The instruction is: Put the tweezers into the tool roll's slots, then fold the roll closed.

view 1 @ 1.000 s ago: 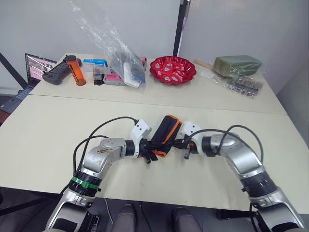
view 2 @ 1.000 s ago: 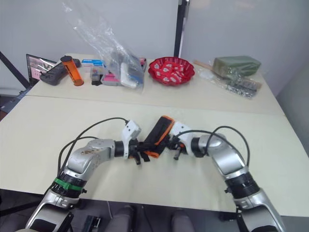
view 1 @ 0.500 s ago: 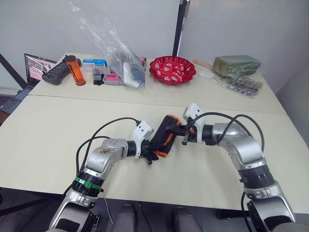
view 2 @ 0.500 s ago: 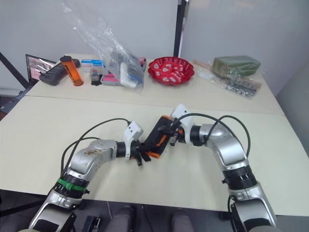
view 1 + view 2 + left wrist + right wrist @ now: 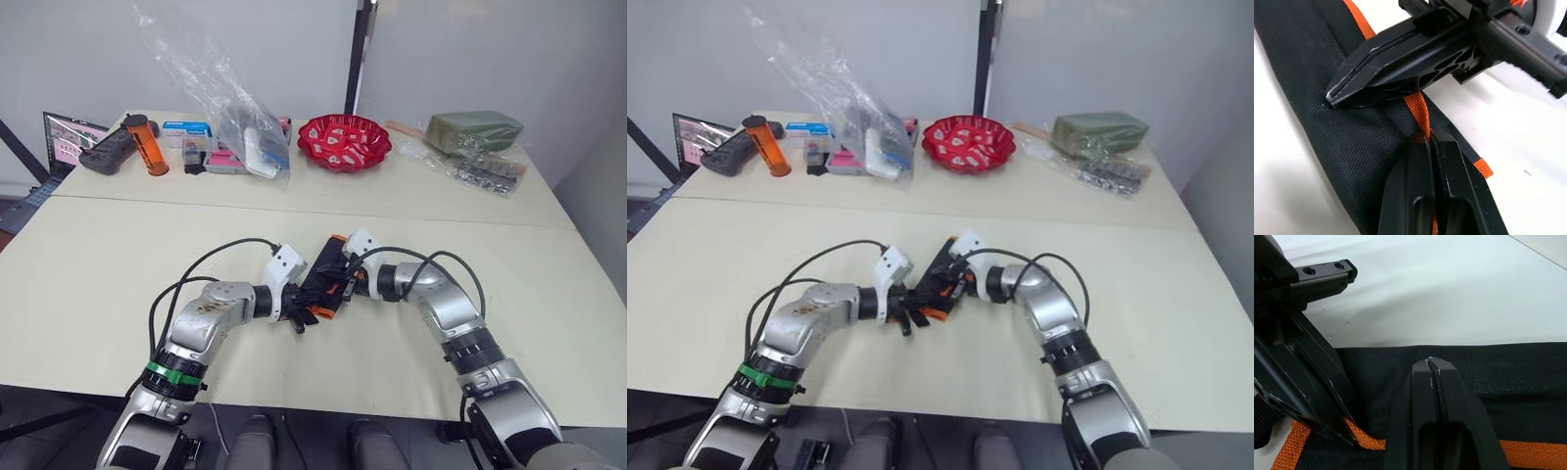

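The tool roll (image 5: 324, 275) lay folded shut near the middle of the pale desk (image 5: 98, 255), a narrow black bundle with orange edging, set at a slant with one end nearer the robot and the other farther away. Both arms met over it from either side.

The left claw (image 5: 1428, 138) had its two black fingers pressed together on the roll's orange trim (image 5: 1418, 105), pinching the fabric at the bundle's near-left part. The right claw (image 5: 1431, 363) was likewise closed, its fingers tight against each other, with the tips on the black cloth just above the orange strip (image 5: 1528, 453); whether it actually pinched any fabric could not be told. In the left wrist view the right claw (image 5: 1334, 95) appeared as a closed black wedge with its tip resting on the roll just beside the left fingers. From the head camera, the right claw (image 5: 345, 274) sat against the roll's far-right side and the left claw (image 5: 302, 313) against its near end.

Along the far edge of the desk stood a red bowl (image 5: 345, 140), a clear plastic bag (image 5: 235, 108) holding small boxes, an orange cylinder (image 5: 145, 145), and a green packet (image 5: 475, 130) far right. A laptop (image 5: 64, 137) sat at the far left.
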`<move>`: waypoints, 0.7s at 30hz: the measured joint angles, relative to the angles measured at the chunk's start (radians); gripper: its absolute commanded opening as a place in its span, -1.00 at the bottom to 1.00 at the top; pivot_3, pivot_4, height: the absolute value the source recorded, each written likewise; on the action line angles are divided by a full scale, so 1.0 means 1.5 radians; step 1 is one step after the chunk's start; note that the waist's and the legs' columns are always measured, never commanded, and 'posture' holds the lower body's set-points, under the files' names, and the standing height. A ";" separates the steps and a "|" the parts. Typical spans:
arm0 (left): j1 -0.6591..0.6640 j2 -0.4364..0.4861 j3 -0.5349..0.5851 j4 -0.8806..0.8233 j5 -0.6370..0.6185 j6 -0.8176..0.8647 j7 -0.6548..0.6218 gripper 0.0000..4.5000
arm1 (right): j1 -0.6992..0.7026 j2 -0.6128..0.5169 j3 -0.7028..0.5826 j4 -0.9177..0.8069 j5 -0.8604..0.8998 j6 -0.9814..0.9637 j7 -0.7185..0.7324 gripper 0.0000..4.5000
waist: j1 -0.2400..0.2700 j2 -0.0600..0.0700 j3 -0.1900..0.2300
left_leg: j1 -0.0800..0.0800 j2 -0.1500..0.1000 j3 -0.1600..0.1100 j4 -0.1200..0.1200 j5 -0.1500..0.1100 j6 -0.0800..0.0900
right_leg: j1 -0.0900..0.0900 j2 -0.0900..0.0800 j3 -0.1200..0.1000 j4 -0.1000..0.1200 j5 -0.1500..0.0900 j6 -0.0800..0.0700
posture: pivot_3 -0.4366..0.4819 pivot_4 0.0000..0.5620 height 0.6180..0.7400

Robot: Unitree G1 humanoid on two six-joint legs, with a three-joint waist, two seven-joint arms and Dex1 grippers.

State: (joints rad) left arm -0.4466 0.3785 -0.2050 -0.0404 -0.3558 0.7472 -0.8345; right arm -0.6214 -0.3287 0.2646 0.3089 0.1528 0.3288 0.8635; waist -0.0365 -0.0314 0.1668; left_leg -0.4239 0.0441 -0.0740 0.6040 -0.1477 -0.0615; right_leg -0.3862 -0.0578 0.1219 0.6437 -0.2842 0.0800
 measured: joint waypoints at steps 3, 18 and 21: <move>0.018 0.022 0.008 -0.036 -0.020 0.006 -0.019 -0.42 | 0.001 0.000 0.002 0.001 -0.008 -0.012 0.000 -1.00 | -0.005 0.000 0.000 | 0.000 0.000 0.000 -0.001 0.000 0.000 | 0.000 0.000 0.000 0.000 0.000 0.000 | -0.05 -0.47 1.00; 0.001 0.054 0.172 -0.122 -0.194 0.036 -0.040 0.65 | -0.005 0.002 0.003 0.022 -0.009 -0.025 0.000 -1.00 | -0.005 0.000 0.000 | 0.000 0.000 -0.001 0.001 0.000 0.000 | 0.001 0.000 0.000 0.000 0.000 0.000 | -0.05 -0.47 1.00; 0.000 0.071 0.168 -0.116 -0.179 -0.004 -0.056 0.22 | -0.004 0.002 0.003 0.022 -0.009 -0.025 0.000 -1.00 | -0.004 0.000 0.000 | 0.000 0.000 -0.001 0.001 0.000 0.000 | 0.001 0.000 0.000 0.000 0.000 0.000 | -0.05 -0.47 1.00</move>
State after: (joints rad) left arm -0.4459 0.4857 0.0476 -0.2136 -0.6245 0.7405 -0.9187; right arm -0.6275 -0.3254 0.2689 0.3419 0.1389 0.2908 0.8635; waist -0.0427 -0.0307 0.1668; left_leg -0.4233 0.0440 -0.0750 0.6056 -0.1477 -0.0615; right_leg -0.3848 -0.0577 0.1216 0.6435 -0.2839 0.0798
